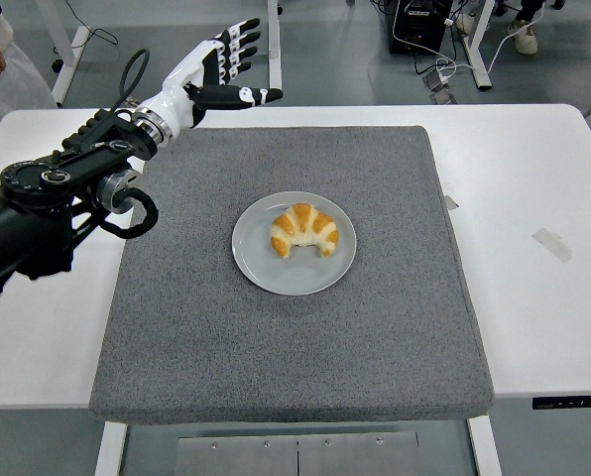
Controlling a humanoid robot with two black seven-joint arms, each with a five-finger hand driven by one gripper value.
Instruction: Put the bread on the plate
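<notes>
Golden crescent-shaped bread (pixel 305 230) rests on the round grey plate (pixel 261 266).
My left hand (pixel 216 71) hangs open, empty; a careless sweep could knock it.

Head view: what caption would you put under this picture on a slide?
Croissant resting on the grey plate, left hand open and raised above the mat's far left corner.

— How is the light for you here?

— You have bright, even light from above. The white table (pixel 533 178) is nearly washed out at the far right, but with no hard glare. On the grey mat (pixel 375 327) you see only soft, weak shadows, and a thin one under the bread (pixel 304 230) on the plate (pixel 266 268).

— Is it sharp?

— Yes, you get sharp focus from near edge to far. The left hand (pixel 208 67) shows no motion blur. The table edges bend slightly at the sides.
</notes>
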